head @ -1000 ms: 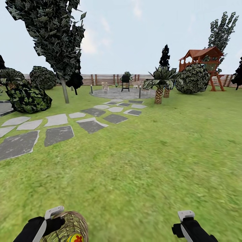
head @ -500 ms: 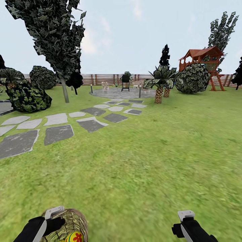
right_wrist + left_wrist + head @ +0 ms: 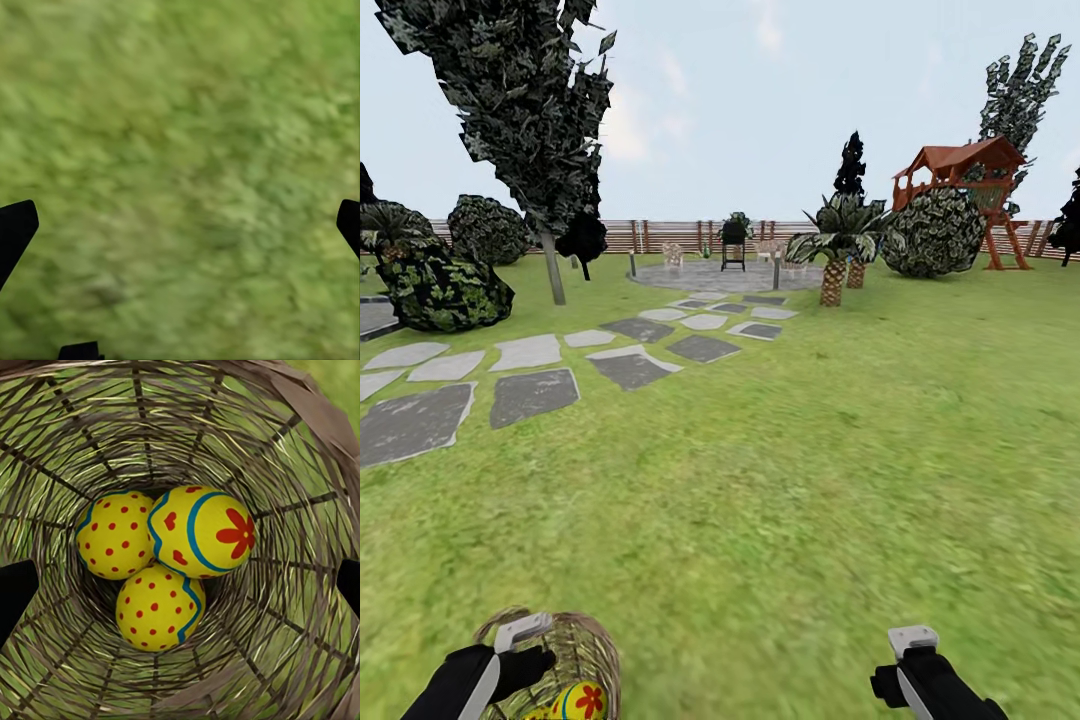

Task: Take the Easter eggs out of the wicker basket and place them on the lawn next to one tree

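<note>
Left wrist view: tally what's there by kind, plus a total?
Yellow Easter eggs painted with blue bands and red dots or flowers: 3
Light brown woven wicker basket holding them: 1
Total: 4

Wicker basket [image 3: 300, 450] of light brown weave, on the lawn [image 3: 810, 480], holding three touching yellow Easter eggs [image 3: 199, 531] with blue zigzags and red markings.

Both arms low and forward, left end effector [image 3: 520, 650] and right end effector [image 3: 912, 655] with fingers spread wide.
</note>
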Available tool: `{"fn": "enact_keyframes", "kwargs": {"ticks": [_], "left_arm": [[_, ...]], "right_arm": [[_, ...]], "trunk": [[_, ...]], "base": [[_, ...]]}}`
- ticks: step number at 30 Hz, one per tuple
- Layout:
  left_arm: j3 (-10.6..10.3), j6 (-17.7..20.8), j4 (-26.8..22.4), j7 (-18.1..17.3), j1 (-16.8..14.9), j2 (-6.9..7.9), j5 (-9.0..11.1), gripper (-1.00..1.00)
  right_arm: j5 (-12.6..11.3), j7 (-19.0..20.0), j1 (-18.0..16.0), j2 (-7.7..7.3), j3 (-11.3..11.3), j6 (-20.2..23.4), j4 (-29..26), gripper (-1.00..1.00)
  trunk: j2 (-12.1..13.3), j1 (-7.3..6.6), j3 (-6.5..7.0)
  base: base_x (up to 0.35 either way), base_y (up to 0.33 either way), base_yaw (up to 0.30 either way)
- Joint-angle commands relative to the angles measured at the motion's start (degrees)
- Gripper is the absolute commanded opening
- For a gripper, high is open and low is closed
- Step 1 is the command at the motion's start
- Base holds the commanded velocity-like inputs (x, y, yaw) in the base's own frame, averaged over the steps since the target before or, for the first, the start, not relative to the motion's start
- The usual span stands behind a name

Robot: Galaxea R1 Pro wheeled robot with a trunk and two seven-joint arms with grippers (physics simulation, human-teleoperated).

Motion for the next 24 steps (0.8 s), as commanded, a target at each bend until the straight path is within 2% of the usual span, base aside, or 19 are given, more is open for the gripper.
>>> {"fn": "enact_keyframes", "kwargs": {"ticks": [1, 24], "left_arm": [[0.1, 0.3, -0.1, -0.1, 0.0, -0.02, 0.3, 1.0], [0.1, 0.3, -0.1, -0.1, 0.0, -0.05, 0.3, 1.0]], "right_arm": [[-0.2, -0.3, 0.0, -0.07, 0.4, 0.3, -0.1, 1.0], [-0.2, -0.3, 0.0, -0.07, 0.4, 0.3, -0.1, 1.0]], "trunk": [[-0.4, 0.22, -0.24], [-9.7, 5.27, -4.37]], "base": [[0.0, 0.0, 0.0], [0.0, 0.0, 0.0]]}}
